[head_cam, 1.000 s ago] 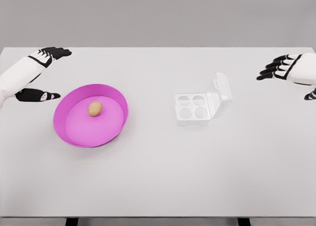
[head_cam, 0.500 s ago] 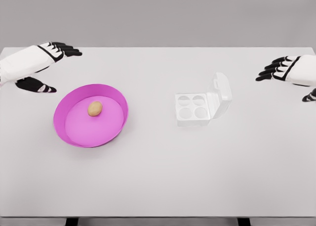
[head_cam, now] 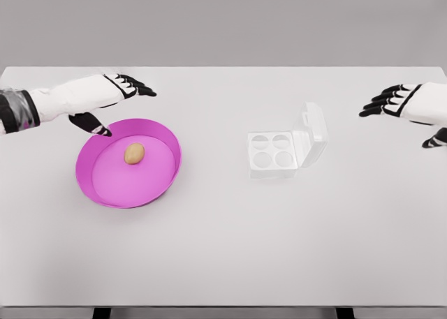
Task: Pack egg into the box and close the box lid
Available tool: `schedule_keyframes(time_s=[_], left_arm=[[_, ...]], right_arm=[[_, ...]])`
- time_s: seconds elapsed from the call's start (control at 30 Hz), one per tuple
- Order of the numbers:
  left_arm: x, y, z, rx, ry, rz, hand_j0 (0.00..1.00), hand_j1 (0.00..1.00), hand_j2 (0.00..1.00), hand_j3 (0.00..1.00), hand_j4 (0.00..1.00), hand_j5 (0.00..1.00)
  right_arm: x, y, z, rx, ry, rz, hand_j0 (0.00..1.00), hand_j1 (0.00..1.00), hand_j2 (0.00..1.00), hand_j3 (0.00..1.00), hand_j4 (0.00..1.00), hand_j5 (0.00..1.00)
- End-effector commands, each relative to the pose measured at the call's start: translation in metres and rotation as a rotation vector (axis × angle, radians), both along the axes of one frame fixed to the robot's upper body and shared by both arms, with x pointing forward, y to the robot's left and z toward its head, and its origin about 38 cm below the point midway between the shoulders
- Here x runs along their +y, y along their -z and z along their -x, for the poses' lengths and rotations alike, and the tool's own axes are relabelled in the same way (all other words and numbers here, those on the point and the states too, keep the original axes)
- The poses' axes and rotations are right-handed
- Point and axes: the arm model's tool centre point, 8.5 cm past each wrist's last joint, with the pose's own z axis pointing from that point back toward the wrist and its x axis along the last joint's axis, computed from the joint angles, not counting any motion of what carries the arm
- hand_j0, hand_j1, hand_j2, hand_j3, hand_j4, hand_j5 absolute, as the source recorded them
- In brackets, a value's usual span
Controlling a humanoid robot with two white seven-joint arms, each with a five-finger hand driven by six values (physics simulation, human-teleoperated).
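- Your left robot hand (head_cam: 105,99) hangs unclenched, empty, at the magenta round plastic bowl's (head_cam: 167,141) rim, positioned for the brown egg (head_cam: 134,153).
- The white four-cup plastic box (head_cam: 286,149) stands lid-up, ready to receive.
- Your right robot hand (head_cam: 405,104) is spread, idle.

A tan egg (head_cam: 134,153) lies on its side in a shallow magenta bowl (head_cam: 158,132); well right, the white four-cup box (head_cam: 272,153) sits open, lid (head_cam: 312,132) raised.

Left arm (head_cam: 28,108) cut by left edge above forearm. Right hand (head_cam: 412,106) partly out at right edge; wrist and arm out of view. Table (head_cam: 223,256) legs cut by bottom edge, only dark stubs visible. Box (head_cam: 286,148) lid inner face turned away, detail unclear. Near wall of bowl (head_cam: 128,162) hides its outer side.
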Motion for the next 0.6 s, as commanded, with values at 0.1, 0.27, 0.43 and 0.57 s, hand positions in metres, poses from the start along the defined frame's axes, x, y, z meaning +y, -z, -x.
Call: schedule_keyframes(time_s=[0.1, 0.27, 0.43, 0.57], left_arm=[[-0.007, 0.009, 0.001, 0.008, 0.011, -0.034, 1.0, 1.0, 1.0, 1.0, 1.0, 1.0], [-0.02, 0.0, 0.008, -0.017, 0.059, -0.032, 1.0, 1.0, 1.0, 1.0, 1.0, 1.0], [-0.003, -0.014, 0.018, -0.037, 0.06, -0.068, 1.0, 1.0, 1.0, 1.0, 1.0, 1.0], [-0.001, -0.016, 0.024, -0.044, 0.068, -0.093, 0.98, 0.98, 0.98, 0.98, 0.98, 0.98]], right_arm=[[-0.014, 0.019, 0.001, 0.05, 0.048, -0.013, 1.0, 1.0, 1.0, 1.0, 1.0, 1.0], [-0.008, 0.023, -0.001, 0.047, 0.042, -0.046, 1.0, 1.0, 1.0, 1.0, 1.0, 1.0], [-0.011, 0.017, -0.001, 0.029, 0.05, -0.051, 1.0, 1.0, 1.0, 1.0, 1.0, 1.0], [-0.009, 0.02, 0.001, 0.036, 0.045, -0.051, 1.0, 1.0, 1.0, 1.0, 1.0, 1.0]])
